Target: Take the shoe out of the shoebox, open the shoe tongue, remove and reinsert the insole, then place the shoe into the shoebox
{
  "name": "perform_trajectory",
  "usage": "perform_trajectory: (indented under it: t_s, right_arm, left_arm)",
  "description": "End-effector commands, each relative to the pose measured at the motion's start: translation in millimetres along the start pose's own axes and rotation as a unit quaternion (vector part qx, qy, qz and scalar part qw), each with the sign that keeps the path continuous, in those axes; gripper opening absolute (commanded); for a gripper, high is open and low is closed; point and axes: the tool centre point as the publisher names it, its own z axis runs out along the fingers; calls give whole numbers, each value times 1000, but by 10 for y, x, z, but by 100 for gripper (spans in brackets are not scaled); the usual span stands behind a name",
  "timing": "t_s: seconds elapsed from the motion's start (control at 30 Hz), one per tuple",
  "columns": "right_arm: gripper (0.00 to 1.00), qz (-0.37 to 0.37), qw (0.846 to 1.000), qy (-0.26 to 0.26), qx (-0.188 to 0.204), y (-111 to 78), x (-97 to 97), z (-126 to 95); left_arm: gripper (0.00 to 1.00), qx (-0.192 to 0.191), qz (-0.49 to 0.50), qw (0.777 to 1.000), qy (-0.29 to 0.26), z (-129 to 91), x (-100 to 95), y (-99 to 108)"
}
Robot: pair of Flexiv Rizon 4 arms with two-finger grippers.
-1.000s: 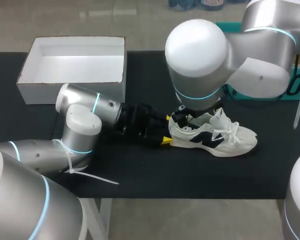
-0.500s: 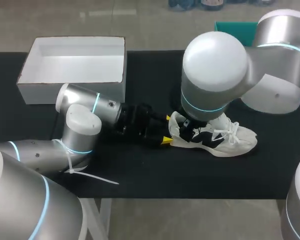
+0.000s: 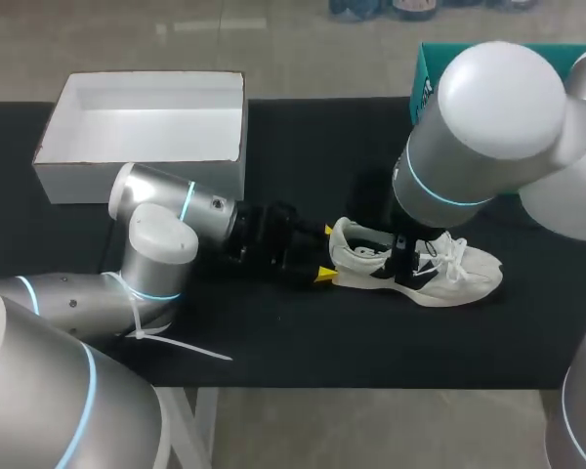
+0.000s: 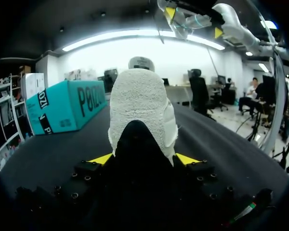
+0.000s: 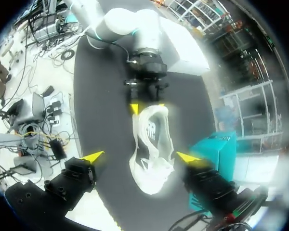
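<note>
Yellow tips of the left gripper (image 3: 324, 254) press on both sides of the heel of a white shoe (image 3: 425, 272) w/ dark side markings, clamping it; in the left wrist view the heel sits wedged btwn the two tips. Shoe stands on its sole on the black table (image 3: 273, 332), toe pointing away from the left arm, laces on top. Right gripper (image 5: 140, 157) hangs above the shoe's middle, fingers wide apart, clear of it. White shoebox (image 3: 137, 181), open-topped, sits at the table's far left, well apart from the shoe. Teal box (image 4: 62, 103) stands at the far right, beyond the shoe
</note>
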Motion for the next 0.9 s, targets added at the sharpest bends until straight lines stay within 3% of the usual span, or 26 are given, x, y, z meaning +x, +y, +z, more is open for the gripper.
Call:
perform_trajectory:
  t_s: [0.03, 0.13, 0.37, 0.9]
  right_arm:
    - [0, -76, 986, 34, -145, -94, -67, 57]
    - [0, -71, 986, 48, -140, -91, -122, 106]
    - [0, -80, 980, 140, -118, -30, -300, 401]
    - [0, -108, 975, 193, -17, 87, -636, 864]
  left_arm:
    - [0, -1, 0, 1000, 1, 28, 3, 21]
    - [0, -1, 0, 1000, 1, 28, 3, 21]
    - [0, -1, 0, 1000, 1, 28, 3, 21]
    - [0, -1, 0, 1000, 1, 28, 3, 21]
